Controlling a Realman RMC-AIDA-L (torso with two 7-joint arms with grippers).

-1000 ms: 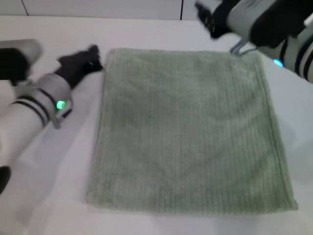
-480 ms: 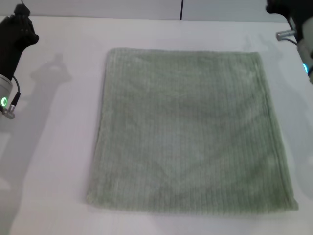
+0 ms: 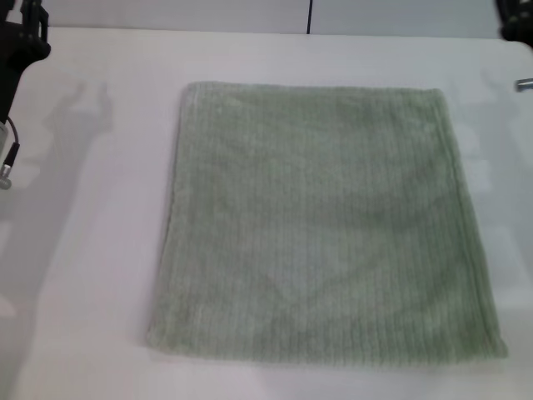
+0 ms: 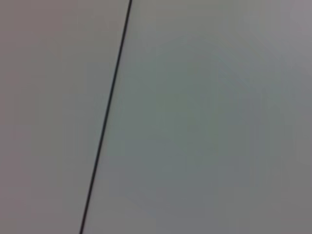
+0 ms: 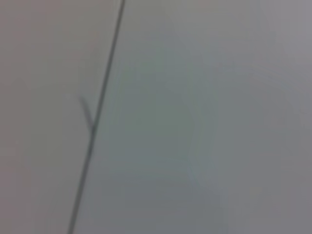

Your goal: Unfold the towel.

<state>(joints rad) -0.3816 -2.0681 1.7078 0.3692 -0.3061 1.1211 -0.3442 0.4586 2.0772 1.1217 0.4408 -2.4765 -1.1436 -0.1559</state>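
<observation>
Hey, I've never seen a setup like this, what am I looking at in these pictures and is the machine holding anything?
This is a robot with two arms, seen through three cameras. The wide picture comes from a camera on its head, looking down at a white table. On the table lies a pale green towel, spread flat and roughly square, with nothing on top of it. The dark shape at the far left edge is the left gripper, raised away from the cloth. A dark sliver at the far right corner is part of the right arm; its gripper is out of the picture. Nothing is held, and neither arm touches the towel. The two grey pictures come from cameras on the wrists. They show only a plain pale surface crossed by a thin dark line, and no fingers.
</observation>
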